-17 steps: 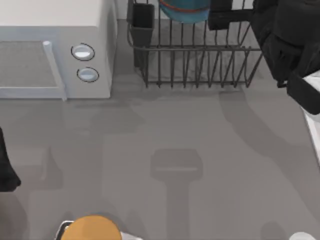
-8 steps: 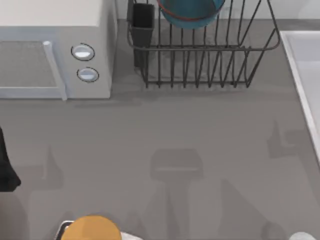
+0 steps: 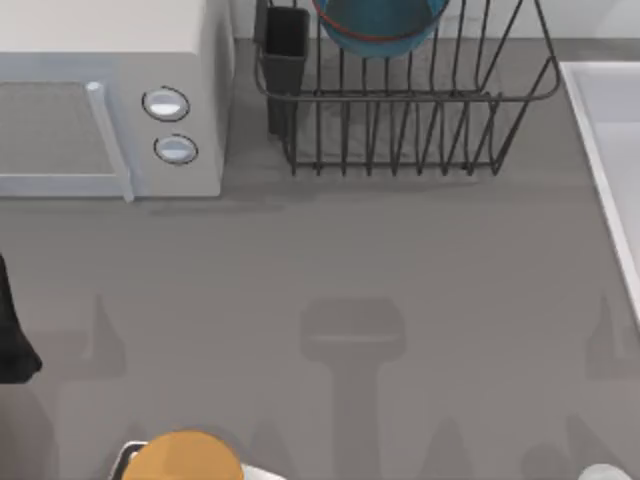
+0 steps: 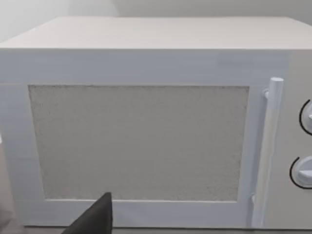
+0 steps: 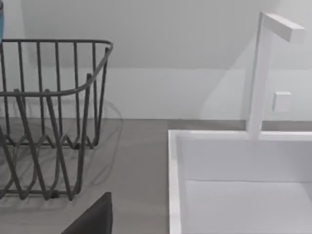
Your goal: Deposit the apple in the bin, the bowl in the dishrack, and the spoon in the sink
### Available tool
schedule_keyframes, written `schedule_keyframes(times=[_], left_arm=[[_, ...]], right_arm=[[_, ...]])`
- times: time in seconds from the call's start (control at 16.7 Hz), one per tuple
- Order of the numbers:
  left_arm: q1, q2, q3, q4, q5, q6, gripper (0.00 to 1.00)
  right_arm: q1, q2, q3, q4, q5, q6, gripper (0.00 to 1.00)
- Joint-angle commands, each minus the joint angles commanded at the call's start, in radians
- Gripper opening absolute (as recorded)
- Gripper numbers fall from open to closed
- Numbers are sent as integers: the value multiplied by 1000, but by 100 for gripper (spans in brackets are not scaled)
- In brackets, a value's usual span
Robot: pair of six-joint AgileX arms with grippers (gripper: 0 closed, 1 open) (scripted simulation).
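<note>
The blue bowl [image 3: 380,22] with its reddish rim sits inside the black wire dishrack [image 3: 420,98] at the back of the table. The dishrack [image 5: 58,91] also stands beside the pale sink [image 5: 234,195] in the right wrist view. The sink [image 3: 612,130] lies along the right edge in the top view. A dark piece of my right gripper [image 5: 95,217] shows low in its wrist view, facing rack and sink. My left arm [image 3: 14,330] is parked at the left edge, with a dark piece of my left gripper [image 4: 95,219] facing the microwave. The apple, spoon and bin are out of view.
A white microwave [image 3: 110,60] with two round knobs stands at the back left. An orange-yellow round thing [image 3: 185,460] sits at the front left edge. A white faucet [image 5: 258,73] rises behind the sink. The rack's black utensil cup [image 3: 285,40] is at its left corner.
My right arm, which hung over the dishrack's right end a second ago, has pulled away to the right and out of the top view. The bowl stays in the rack.
</note>
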Motion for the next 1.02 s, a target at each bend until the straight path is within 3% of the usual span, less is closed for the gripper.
schedule_keyframes(times=[0.6, 0.78, 1.02], left_arm=[[0, 0, 0, 0, 0, 0, 100], [0, 0, 0, 0, 0, 0, 100], [0, 0, 0, 0, 0, 0, 100]], right_arm=[[-24, -4, 26, -46, -1, -32, 100], [-69, 124, 128, -158, -2, -159, 100], [-162, 442, 326, -393, -1, -448, 100]])
